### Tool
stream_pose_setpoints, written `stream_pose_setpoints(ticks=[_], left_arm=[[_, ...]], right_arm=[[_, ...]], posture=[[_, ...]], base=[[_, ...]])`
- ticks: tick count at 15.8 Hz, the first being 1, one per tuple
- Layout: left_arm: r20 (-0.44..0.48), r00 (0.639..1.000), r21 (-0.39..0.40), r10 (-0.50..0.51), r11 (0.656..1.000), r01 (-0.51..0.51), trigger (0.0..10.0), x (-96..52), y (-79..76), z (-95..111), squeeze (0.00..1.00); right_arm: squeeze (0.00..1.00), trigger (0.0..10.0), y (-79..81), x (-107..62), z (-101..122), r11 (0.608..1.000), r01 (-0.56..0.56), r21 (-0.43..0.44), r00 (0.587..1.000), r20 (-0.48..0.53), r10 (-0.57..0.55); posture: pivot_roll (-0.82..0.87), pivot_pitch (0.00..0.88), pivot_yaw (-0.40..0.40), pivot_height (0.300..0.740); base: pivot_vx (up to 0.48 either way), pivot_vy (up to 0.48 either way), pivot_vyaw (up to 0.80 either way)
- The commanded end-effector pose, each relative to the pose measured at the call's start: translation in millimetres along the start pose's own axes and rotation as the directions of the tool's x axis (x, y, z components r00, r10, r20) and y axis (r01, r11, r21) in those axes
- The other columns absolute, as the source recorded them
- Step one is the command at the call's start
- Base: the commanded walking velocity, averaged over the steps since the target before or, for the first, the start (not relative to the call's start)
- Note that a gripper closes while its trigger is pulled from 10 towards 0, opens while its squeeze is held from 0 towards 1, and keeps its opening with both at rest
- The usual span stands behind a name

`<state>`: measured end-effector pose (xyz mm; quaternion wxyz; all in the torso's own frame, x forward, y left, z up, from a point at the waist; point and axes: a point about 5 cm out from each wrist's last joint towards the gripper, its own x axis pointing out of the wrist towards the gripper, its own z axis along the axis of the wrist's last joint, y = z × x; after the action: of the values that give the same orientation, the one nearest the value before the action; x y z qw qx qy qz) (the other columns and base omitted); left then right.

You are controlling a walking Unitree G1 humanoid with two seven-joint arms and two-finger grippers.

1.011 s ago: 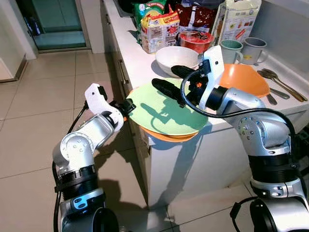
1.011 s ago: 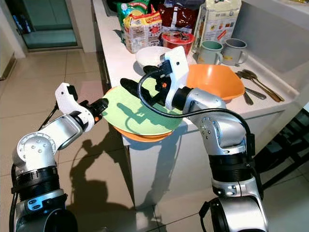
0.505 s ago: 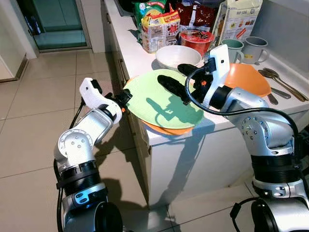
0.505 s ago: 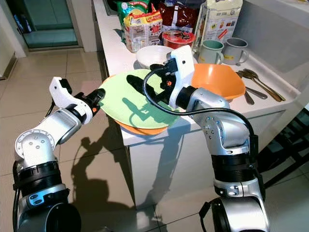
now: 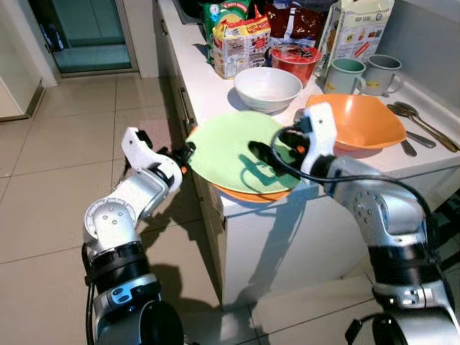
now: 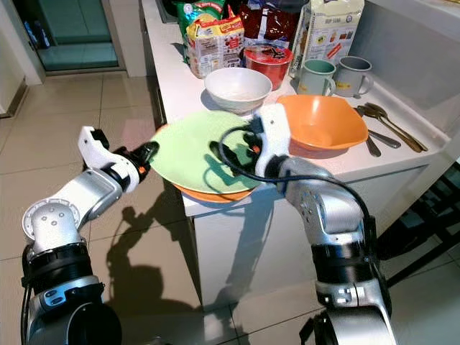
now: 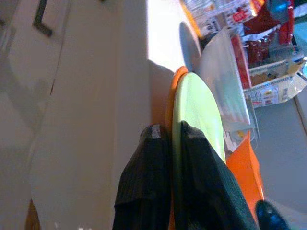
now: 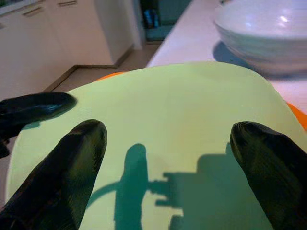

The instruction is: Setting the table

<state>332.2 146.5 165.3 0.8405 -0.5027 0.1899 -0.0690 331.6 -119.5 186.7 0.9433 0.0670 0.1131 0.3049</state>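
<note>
A light green plate (image 5: 230, 147) lies on an orange plate (image 5: 253, 195) at the counter's front left corner, both overhanging the edge. My left gripper (image 5: 185, 153) is shut on the green plate's left rim. In the left wrist view one finger (image 7: 144, 182) sits under the rim and the other on top. My right gripper (image 5: 272, 154) is open, low over the right side of the green plate (image 8: 182, 120), fingertips (image 8: 76, 148) spread wide and holding nothing.
A white bowl (image 5: 267, 88) stands just behind the plates and an orange bowl (image 5: 357, 122) to their right. Two mugs (image 5: 343, 75), spoons (image 5: 413, 118), a red noodle cup (image 5: 292, 57) and food packets (image 5: 237, 43) crowd the back of the white counter (image 5: 208, 93). Tiled floor lies left.
My right arm has dropped and drawn back, bringing its open fingers low over the green plate's right side. The left gripper stays clamped on the rim.
</note>
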Motion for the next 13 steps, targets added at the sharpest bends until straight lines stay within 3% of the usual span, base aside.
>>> stream_pose_setpoints(ticks=[1, 2, 5, 11, 12, 13], left_arm=[[0.0, 0.999, -0.067, -0.049, 0.997, 0.049, 0.0, 2.1, -9.2, -1.8, 0.0], [0.004, 0.999, -0.115, -0.052, 0.992, 0.053, 0.0, 2.9, -8.3, -1.3, 0.0], [0.001, 0.999, -0.147, -0.045, 0.988, 0.045, 0.0, 3.5, -6.4, -1.2, 0.0], [-0.01, 0.999, -0.163, -0.04, 0.986, 0.038, 0.0, 3.5, -6.1, -3.0, 0.0], [-0.011, 0.999, -0.162, -0.039, 0.986, 0.037, 0.0, 3.6, -5.9, -3.0, 0.0], [-0.011, 0.999, -0.161, -0.038, 0.986, 0.035, 0.0, 3.6, -5.8, -3.2, 0.0]], right_arm=[[0.0, 10.0, -2.6, -1.8, 1.9, 0.999, 0.016, 0.037, 1.0, 0.016, -0.017], [0.0, 10.0, -3.8, -2.8, 4.1, 0.998, 0.027, 0.057, 0.999, 0.031, -0.029], [0.0, 10.0, -5.1, -4.8, 7.9, 0.995, 0.039, 0.088, 0.998, 0.052, -0.043], [0.0, 10.0, -9.6, -10.2, 8.6, 0.986, 0.086, 0.142, 0.995, 0.045, -0.094], [0.11, 10.0, -10.9, -11.1, 10.1, 0.984, 0.095, 0.152, 0.993, 0.051, -0.104], [1.0, 10.0, -12.7, -12.4, 11.2, 0.981, 0.108, 0.16, 0.992, 0.052, -0.117]], posture=[[0.02, 0.0, 0.019, 0.74], [0.02, 0.0, 0.018, 0.74], [0.02, 0.0, 0.018, 0.74], [0.02, 0.0, 0.02, 0.74], [0.02, 0.0, 0.021, 0.74], [0.02, 0.0, 0.021, 0.74]], base=[[0.0, 0.0, 0.0], [0.0, 0.0, 0.0], [0.0, 0.0, 0.0], [0.0, 0.0, 0.0], [0.0, 0.0, 0.0], [0.0, 0.0, 0.0]])
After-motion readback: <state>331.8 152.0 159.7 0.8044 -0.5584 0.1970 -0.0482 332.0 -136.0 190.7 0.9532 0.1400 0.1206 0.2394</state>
